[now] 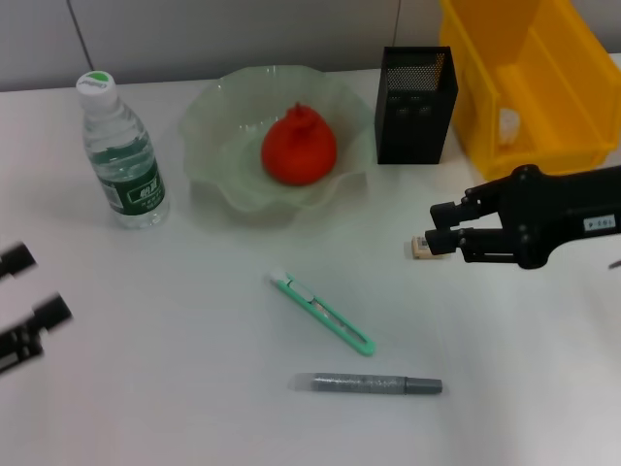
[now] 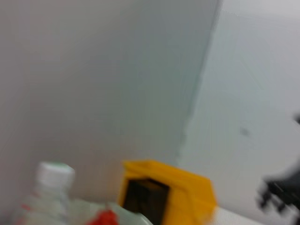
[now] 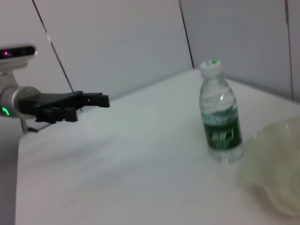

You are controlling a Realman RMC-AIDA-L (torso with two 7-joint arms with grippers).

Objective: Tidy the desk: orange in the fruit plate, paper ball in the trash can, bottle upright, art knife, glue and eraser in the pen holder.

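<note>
While the right gripper (image 1: 439, 229) is closing on the eraser (image 1: 423, 249), its shallow fingertip hold is risking a slip before the pen holder (image 1: 415, 105).

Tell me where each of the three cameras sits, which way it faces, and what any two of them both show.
Head view: above the desk, looking down; both grippers show, the right gripper well above the eraser, the left gripper at the left edge.
Left wrist view: aimed across at the wall, trash can and bottle; no own fingers visible.
Right wrist view: faces across the desk toward the bottle and the other arm's gripper.
Shared: the bottle appears in all three.
</note>
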